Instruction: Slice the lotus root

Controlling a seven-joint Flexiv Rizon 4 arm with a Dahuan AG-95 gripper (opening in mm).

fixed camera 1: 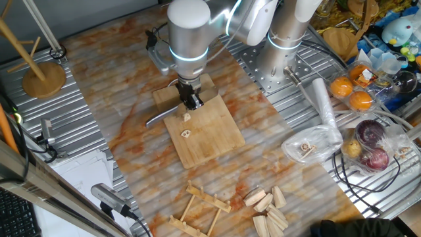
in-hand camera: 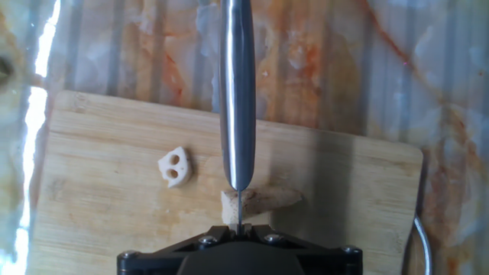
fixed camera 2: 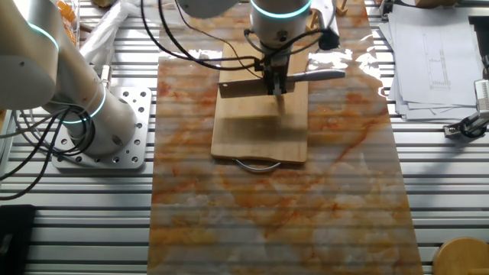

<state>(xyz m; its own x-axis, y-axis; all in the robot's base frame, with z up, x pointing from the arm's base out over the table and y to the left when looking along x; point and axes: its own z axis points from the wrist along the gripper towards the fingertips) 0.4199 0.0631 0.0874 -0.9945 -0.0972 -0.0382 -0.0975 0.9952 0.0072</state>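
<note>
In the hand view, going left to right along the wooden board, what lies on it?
Bare board → cut lotus slice with holes → knife blade, held above the lotus root's left end → rest of the lotus root → bare board → metal handle past the right edge.

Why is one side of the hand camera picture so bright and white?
In the hand view, glare washes out the left edge beside the wooden board, while the knife and lotus root stay sharp. In the other fixed view, shiny patches glint on the marbled mat beside the board.
</note>
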